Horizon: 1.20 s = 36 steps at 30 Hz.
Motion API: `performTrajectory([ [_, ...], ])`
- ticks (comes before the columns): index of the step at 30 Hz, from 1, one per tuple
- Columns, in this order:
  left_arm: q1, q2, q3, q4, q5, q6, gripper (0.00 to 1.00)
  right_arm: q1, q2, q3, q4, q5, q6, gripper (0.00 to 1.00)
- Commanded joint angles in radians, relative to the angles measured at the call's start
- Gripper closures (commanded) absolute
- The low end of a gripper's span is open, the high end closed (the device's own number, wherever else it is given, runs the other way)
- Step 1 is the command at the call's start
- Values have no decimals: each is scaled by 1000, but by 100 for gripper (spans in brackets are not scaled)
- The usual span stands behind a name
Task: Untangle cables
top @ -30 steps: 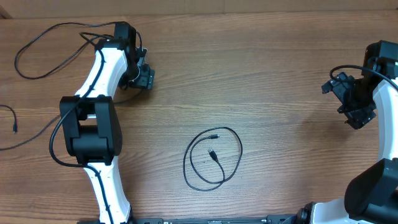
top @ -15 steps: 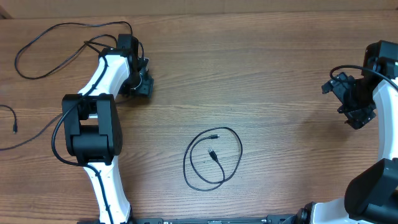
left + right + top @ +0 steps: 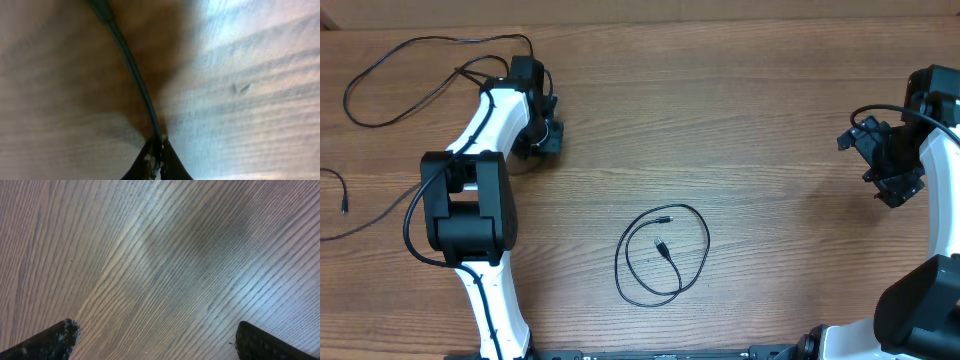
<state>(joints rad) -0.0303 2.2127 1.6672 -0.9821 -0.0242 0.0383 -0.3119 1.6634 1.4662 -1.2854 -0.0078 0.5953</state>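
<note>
Black cable [image 3: 134, 67] pinched in left end effector [image 3: 159, 157]; right end effector [image 3: 155, 332] gapes.

Brown wood-grain table [image 3: 770, 120], streaks of pale glare

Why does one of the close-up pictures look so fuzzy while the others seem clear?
Left wrist view: shot from very close, the cable pinched in the left gripper is soft, under a dark shadow, with pale glare top right. Right wrist view: the table grain is sharp, with one faint shadow patch. Overhead view: evenly lit and crisp.
</note>
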Motion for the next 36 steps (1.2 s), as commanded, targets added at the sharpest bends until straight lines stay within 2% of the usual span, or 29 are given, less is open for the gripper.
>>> performTrajectory([
  [1,11,-4,79,-48,-10,-93,96,2,3,27,2,7,3,0],
  [5,19,-59,158,-89,-10,-233,96,2,3,27,2,7,3,0],
  [11,73,-196,180,-76,-17,-489,96,2,3,27,2,7,3,0],
  [15,145,-251,180,-92,-25,-580,96,2,3,27,2,7,3,0],
  [22,328,-254,179,-246,-190,-887,96,2,3,27,2,7,3,0],
  [28,464,-254,168,-275,-192,-946,96,2,3,27,2,7,3,0],
  [36,570,-254,165,-281,-189,-943,95,2,3,27,2,7,3,0],
])
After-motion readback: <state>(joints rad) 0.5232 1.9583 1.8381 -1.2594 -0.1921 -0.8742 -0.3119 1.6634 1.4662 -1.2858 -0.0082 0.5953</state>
